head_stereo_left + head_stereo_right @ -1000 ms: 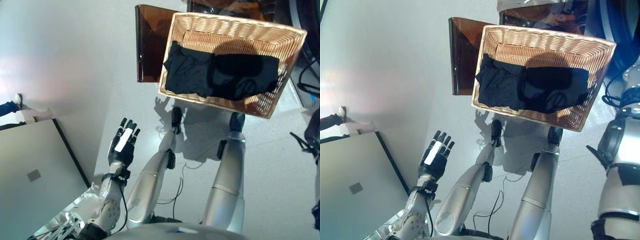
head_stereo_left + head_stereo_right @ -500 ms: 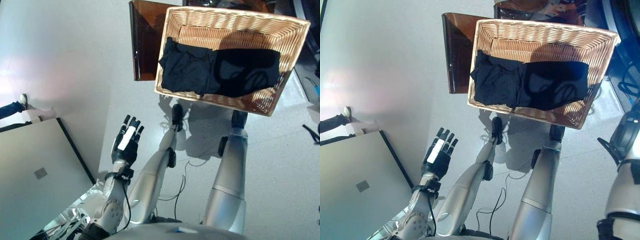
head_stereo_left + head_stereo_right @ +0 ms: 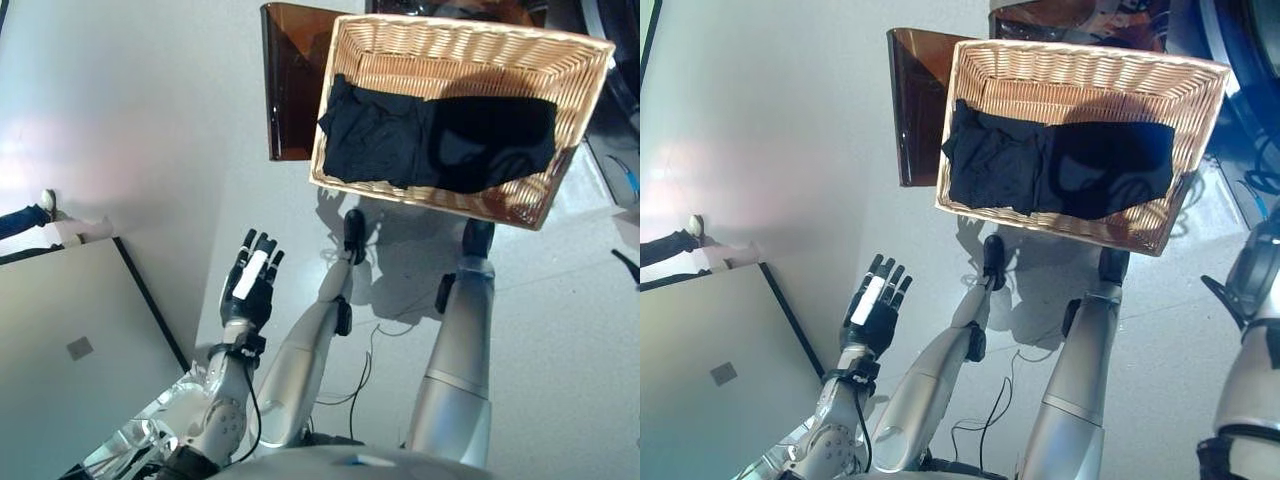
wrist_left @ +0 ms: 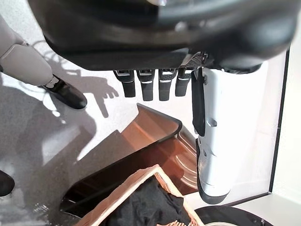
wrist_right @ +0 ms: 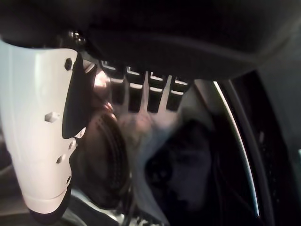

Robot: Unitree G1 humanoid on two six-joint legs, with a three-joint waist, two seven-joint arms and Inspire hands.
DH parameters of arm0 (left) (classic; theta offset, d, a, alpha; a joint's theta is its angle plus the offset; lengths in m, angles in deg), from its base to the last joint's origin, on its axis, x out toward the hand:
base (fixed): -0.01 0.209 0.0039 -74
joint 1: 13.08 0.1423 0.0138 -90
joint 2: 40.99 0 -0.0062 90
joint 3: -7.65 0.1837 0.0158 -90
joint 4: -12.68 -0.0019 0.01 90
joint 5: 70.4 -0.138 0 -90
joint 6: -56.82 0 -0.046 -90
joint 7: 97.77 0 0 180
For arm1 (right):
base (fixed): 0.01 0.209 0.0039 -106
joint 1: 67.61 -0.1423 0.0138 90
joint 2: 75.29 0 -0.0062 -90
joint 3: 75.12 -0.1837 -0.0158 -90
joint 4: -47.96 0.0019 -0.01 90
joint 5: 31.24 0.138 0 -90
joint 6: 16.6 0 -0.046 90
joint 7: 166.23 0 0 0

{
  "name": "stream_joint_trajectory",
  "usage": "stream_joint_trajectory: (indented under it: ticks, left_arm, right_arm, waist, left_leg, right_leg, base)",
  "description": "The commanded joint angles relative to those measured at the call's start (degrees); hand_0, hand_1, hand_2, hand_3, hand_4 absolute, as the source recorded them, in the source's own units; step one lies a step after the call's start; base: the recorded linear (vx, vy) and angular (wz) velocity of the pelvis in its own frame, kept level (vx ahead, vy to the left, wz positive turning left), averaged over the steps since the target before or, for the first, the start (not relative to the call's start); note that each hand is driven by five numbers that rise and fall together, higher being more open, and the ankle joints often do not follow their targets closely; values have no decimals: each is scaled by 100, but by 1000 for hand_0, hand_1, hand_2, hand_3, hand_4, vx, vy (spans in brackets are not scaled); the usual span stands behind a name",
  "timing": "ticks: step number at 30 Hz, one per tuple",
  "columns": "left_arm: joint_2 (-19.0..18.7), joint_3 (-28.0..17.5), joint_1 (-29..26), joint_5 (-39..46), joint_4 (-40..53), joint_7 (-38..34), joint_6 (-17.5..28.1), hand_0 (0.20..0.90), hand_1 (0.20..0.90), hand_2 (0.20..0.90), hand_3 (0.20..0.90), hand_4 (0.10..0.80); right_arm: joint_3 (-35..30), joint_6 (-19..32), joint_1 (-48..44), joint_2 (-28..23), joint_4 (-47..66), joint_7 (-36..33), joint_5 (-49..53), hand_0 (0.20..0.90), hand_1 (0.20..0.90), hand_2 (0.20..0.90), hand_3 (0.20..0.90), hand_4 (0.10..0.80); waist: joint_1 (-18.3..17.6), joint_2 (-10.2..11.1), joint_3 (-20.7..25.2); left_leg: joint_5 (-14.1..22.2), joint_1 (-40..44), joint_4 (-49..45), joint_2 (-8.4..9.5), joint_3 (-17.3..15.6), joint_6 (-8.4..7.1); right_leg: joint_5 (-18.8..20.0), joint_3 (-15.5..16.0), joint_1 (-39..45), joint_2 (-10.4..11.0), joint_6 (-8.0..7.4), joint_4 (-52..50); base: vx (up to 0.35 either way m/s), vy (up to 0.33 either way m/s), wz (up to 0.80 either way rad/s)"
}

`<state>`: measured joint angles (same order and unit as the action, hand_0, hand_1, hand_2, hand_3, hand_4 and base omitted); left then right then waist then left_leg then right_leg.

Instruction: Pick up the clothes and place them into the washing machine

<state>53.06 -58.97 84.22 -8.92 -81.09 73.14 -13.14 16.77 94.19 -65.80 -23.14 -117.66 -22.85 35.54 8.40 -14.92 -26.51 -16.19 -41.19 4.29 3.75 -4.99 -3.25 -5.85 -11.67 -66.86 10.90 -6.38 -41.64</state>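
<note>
Lying in a heap inside the wicker basket (image 3: 570, 60), the black clothes (image 3: 440, 140) covered most of its bottom, with bare weave showing along the far side. The basket sat raised above the pale floor (image 3: 140, 130), with a brown translucent panel (image 3: 290, 80) standing just beside it on the robot's left. The left hand (image 3: 248, 290) was raised over the floor, well short of the basket, its fingers (image 4: 146, 87) straight and spread and its white-covered thumb (image 4: 214, 141) extended, grasping nothing. The right hand (image 5: 42, 141) showed only in its own wrist view, fingers (image 5: 155, 96) straight and released, pointed toward a dark round opening with a metal drum (image 5: 108, 160) inside; pale blurred cloth (image 5: 146, 155) hung just past the fingertips, though contact could not be judged. A flat grey board (image 3: 70, 350) lay on the floor at the robot's left.
</note>
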Motion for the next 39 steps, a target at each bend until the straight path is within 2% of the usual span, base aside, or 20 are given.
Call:
stream_joint_trajectory:
  ticks: [1, 14, 29, 39]
  left_arm:
    - [-103, -187, -161, -2, 423, -40, 494, 900, 900, 900, 900, 800]
    - [-100, -223, -159, 49, 426, -23, 512, 900, 900, 900, 900, 800]
    - [-221, -337, -117, 133, 496, 107, 626, 900, 900, 900, 900, 800]
    - [-176, -443, -157, 103, 494, -30, 702, 900, 900, 900, 900, 800]
  right_arm:
    - [990, 234, -511, -763, 503, -14, -409, 900, 900, 900, 900, 800]
    - [794, 177, -139, -594, 498, 21, -554, 900, 900, 900, 900, 800]
    - [445, 38, 854, -74, 772, 49, -1159, 900, 900, 900, 900, 800]
    - [-30, 238, 1462, 754, 1585, -787, -1982, 900, 900, 900, 900, 800]
  waist:
    - [-216, -908, -329]
    - [-166, -862, -329]
    - [-171, -677, -329]
    - [-115, -576, -329]
  left_leg:
    - [446, 180, 59, -414, 35, -501]
    - [424, 173, 15, -448, 5, -484]
    - [596, 97, -441, -427, 17, -443]
    - [698, 221, -578, -335, 31, -340]
  right_leg:
    - [-218, 251, 665, -224, -68, 841]
    - [-85, 274, 718, -249, -50, 973]
    - [106, 382, 1079, -176, -77, 1363]
    - [396, 416, 1565, -83, -129, 1928]
  base:
    - [-90, 28, -6]
    - [-17, 17, -3]
    - [-13, 17, -1]
    - [-12, 58, -3]
